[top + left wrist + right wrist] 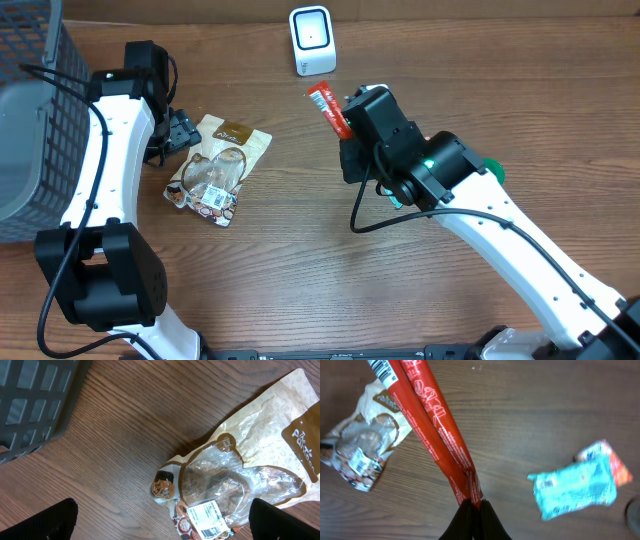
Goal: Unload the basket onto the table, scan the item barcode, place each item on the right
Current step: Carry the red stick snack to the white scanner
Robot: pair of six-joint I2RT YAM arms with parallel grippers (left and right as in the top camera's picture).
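- The red stick packet [329, 109] is held off the tabletop [290, 260] by the right gripper [347, 128], whose fingers are pressed together on the packet's lower end.
- From overhead its long axis runs diagonally: the gripped end is towards the right, and the free end points up and left at the far edge.
- That free end stops just short of the white scanner [311, 40], which stands at the middle of the far edge. The two are apart.
- The right wrist view shows a printed barcode [382, 367] at the packet's free end and white lettering along its length.
- Only the right wrist view shows the whole teal packet [575, 485], which lies flat on the wood. Overhead, the right arm hides almost all of it.
- The left gripper [180, 130] hangs over the left half of the tabletop with its fingers [45, 520] spread wide and holding nothing.
- Below it lies a clear-windowed snack bag [218, 168].
- The left wrist view shows the bag's white barcode label [207, 520] at the near end. Overhead its barcode can be made out too.
- A grey mesh basket [30, 110] stands at the left edge. Its corner also shows in the left wrist view.
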